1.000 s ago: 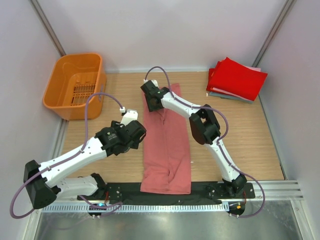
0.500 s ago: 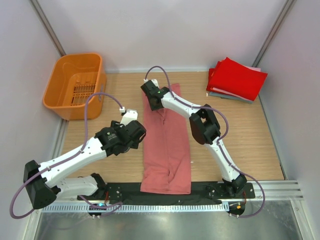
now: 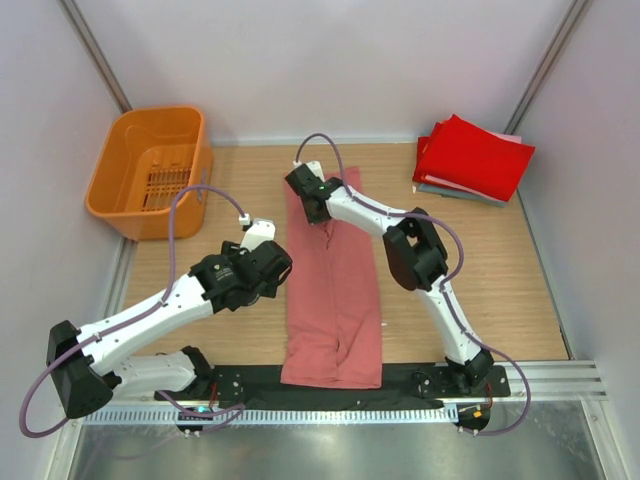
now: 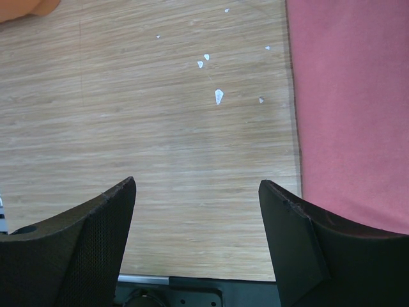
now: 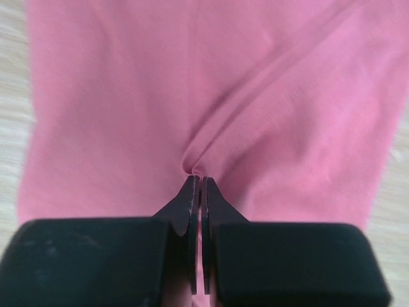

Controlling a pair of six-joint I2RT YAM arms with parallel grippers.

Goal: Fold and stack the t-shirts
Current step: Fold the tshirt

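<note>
A salmon-pink t-shirt (image 3: 335, 300) lies folded into a long strip down the middle of the table. My right gripper (image 3: 318, 222) is near the strip's far end, shut on a pinch of the pink cloth (image 5: 255, 115), which puckers up at the fingertips (image 5: 199, 182). My left gripper (image 4: 197, 192) hovers open over bare wood just left of the pink t-shirt (image 4: 351, 109), with nothing between its fingers. At the far right a bright red t-shirt (image 3: 474, 155) tops a stack of folded ones, with grey and pale edges showing below.
An orange slotted basket (image 3: 150, 170) stands at the far left corner. Walls close in the table on the left, back and right. A black strip and metal rail (image 3: 330, 385) run along the near edge. Small white flecks (image 4: 218, 96) dot the wood.
My right gripper has closed on the pink cloth and shifted slightly toward the right. The left arm has not moved.
</note>
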